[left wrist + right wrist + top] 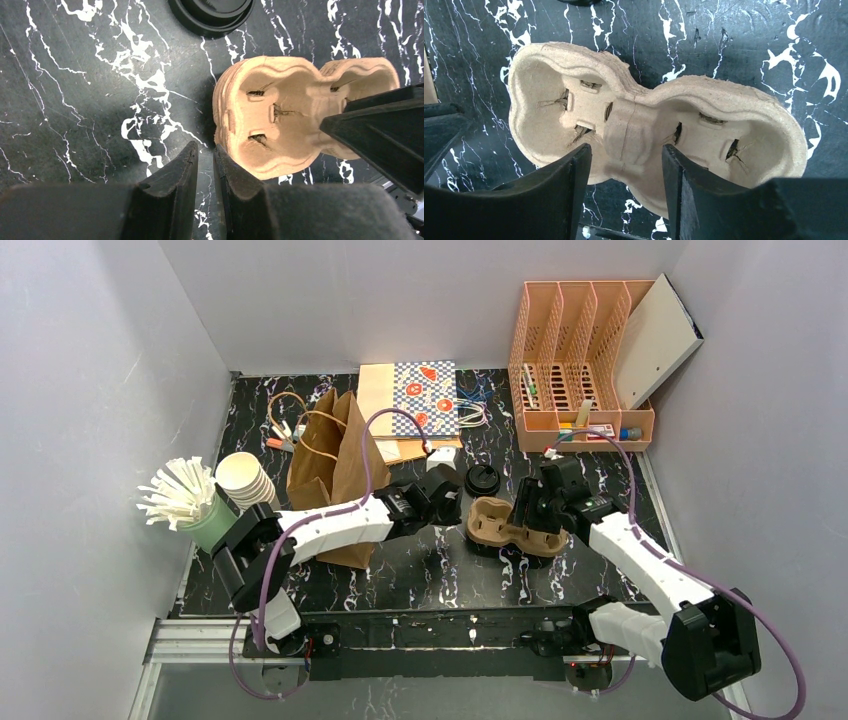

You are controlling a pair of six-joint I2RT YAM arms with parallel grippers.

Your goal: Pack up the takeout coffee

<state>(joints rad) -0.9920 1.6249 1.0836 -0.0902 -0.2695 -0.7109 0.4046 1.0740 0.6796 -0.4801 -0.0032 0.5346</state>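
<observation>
A pulp carrier [500, 527] with two wells lies on the black marble table [420, 565], a little right of the centre, and both wells are empty. The left gripper [205, 150] hangs low at the carrier's left end. Its fingers [172, 175] are almost closed, with only a thin gap, and in this gap I see only the table. One of them is just beside the carrier's rim, but whether it touches I cannot tell. The right gripper [624, 157] stands over the near side of the carrier with its fingers [569, 175] spread apart. The narrow middle part of the carrier is between them, and they do not press on it as far as I can see.

A black lid [482, 480] lies just beyond the carrier's far left corner. A brown bag [325, 455] stands left of the centre, open on top, and the left arm passes in front of it. Further left are a stack of cream cups [247, 478] without lids and a green cup [210, 525] full of white sticks [180, 495]. At the far right stands a pink file rack [580, 350]. A flat checked bag [422, 395] lies at the far middle.

The capped cups do not show in any view, so where they are I cannot tell.
</observation>
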